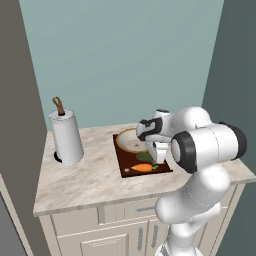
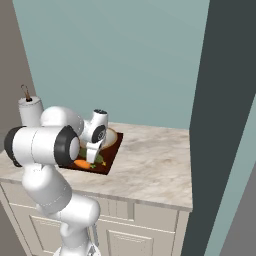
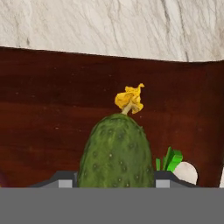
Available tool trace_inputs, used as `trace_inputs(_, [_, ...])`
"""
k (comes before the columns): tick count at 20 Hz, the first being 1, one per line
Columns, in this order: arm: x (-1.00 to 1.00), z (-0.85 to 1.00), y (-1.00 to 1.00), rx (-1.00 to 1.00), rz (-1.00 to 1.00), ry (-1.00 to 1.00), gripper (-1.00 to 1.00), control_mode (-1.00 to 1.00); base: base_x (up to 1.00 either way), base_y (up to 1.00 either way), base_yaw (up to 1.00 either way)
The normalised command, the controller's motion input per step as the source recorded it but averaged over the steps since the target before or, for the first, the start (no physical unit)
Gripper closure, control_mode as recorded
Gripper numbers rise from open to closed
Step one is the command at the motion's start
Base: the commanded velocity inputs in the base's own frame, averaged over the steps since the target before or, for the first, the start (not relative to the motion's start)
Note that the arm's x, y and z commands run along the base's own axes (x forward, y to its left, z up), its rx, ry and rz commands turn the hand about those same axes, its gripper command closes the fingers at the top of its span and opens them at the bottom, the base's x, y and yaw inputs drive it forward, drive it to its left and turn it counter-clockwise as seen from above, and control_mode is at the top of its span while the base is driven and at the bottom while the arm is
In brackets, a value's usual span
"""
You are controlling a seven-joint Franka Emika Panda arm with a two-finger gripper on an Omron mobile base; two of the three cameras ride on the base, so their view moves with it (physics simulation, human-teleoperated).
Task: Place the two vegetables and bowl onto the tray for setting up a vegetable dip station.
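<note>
The cucumber [image 3: 117, 151] sits between the pincer [image 3: 114, 183] tips, just over the tray [image 3: 48, 109], beside the carrot [image 1: 141, 168] and bowl [image 1: 131, 140]. The pincer appears clamped on its middle. It looks stiff, light and bumpy, so a hold across the thick middle seems safest.

The arm hides part of the bowl [image 1: 131, 141] and the tray's [image 1: 131, 166] right end. On the tray, the cucumber's [image 3: 117, 151] lower end is cut off, with the carrot's [image 1: 142, 168] top barely showing beside it.
</note>
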Motion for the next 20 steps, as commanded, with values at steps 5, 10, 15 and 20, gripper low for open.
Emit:
trace_inputs(5, [0.00, -0.08, 0.00, 0.00, 0.00, 0.03, 1.00, -1.00, 0.00, 0.00, 0.00])
trace_inputs(10, [0.01, -0.05, 0.00, 0.00, 0.00, 0.00, 1.00, -1.00, 0.00, 0.00, 0.00])
trace_inputs(15, [0.01, 0.00, 0.00, 0.00, 0.00, 0.00, 1.00, -1.00, 0.00, 0.00, 0.00])
trace_inputs(20, [0.00, 0.00, 0.00, 0.00, 0.00, 0.00, 1.00, -1.00, 0.00, 0.00, 0.00])
